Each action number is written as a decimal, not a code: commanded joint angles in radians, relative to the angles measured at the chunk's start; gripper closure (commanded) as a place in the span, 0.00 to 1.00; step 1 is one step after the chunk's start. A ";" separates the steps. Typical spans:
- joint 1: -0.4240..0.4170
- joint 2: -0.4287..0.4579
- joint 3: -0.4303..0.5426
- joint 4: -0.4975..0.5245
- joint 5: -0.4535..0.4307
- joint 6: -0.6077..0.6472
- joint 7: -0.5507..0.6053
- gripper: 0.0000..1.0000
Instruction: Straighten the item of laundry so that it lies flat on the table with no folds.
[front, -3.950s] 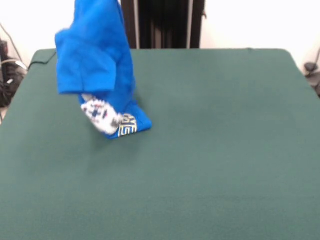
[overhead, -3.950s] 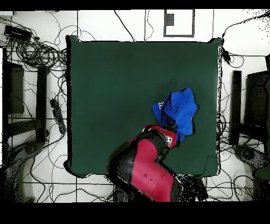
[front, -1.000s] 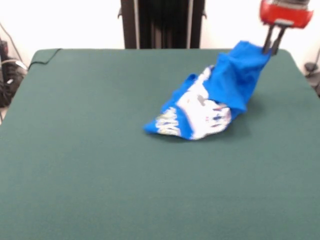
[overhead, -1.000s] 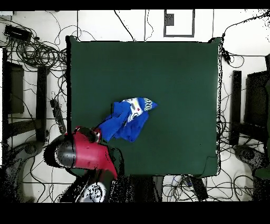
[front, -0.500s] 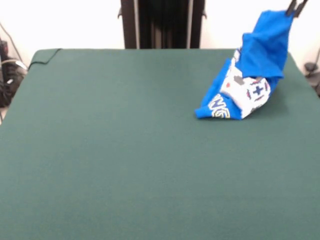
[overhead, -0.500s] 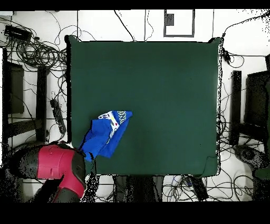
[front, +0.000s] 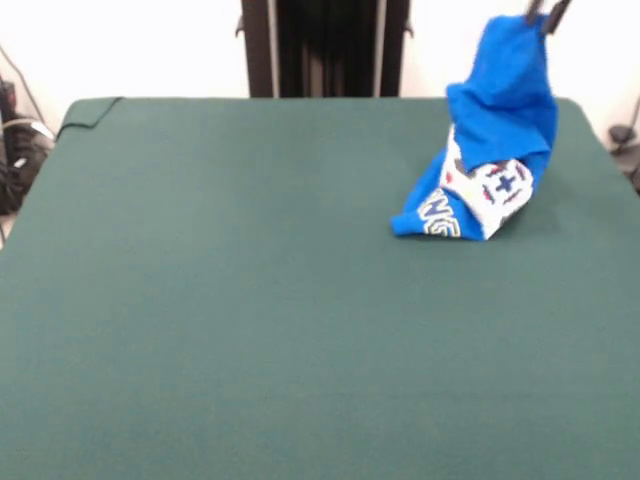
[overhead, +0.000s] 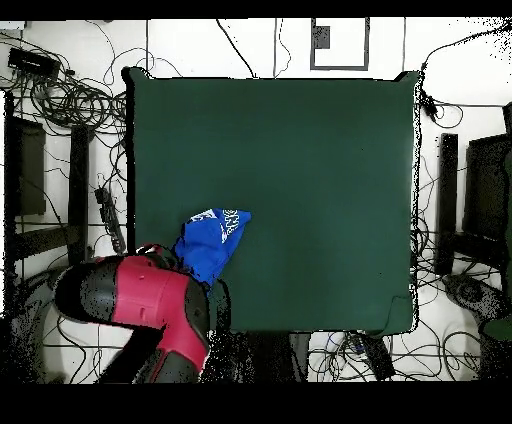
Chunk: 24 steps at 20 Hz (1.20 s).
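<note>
The pincer (front: 545, 14) shows only as two thin dark tips at the top edge of the front view, towards the right. These tips are slightly apart at the top right corner of the T-shirt (front: 495, 130), and the pincer is pinching the cloth and holds it up from above.

The T-shirt hangs directly below the pincer as a tall, narrow blue bundle. Its upper part is plain blue and is drawn up into a point where the tips hold it. Its lower part rests on the bench (front: 250, 300), and there the cloth spreads a little to the left of the pincer's line. On this lower part the white-grey controller print with a small blue cross can be seen, and beside it, at the left bottom corner, a piece of the yellow-outlined lettering. The shirt is much folded and not flat at all.

In the front view the bundle stands in the far right part of the green bench, near its right edge. In the overhead view the T-shirt (overhead: 210, 245) lies near the left edge of the bench (overhead: 320, 150), in its lower part, and the printed corner points towards the middle of the bench. The red and black arm (overhead: 140, 300) covers the lower left end of the shirt, so the pincer itself is hidden in this view. Most of the green surface is bare.
</note>
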 joint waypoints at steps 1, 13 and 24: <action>-0.012 -0.003 0.046 0.052 -0.071 0.016 0.110 0.00; -0.113 -0.077 -0.004 -0.017 -0.132 0.219 0.112 0.00; -0.095 -0.076 -0.045 -0.008 -0.047 -0.057 0.332 0.00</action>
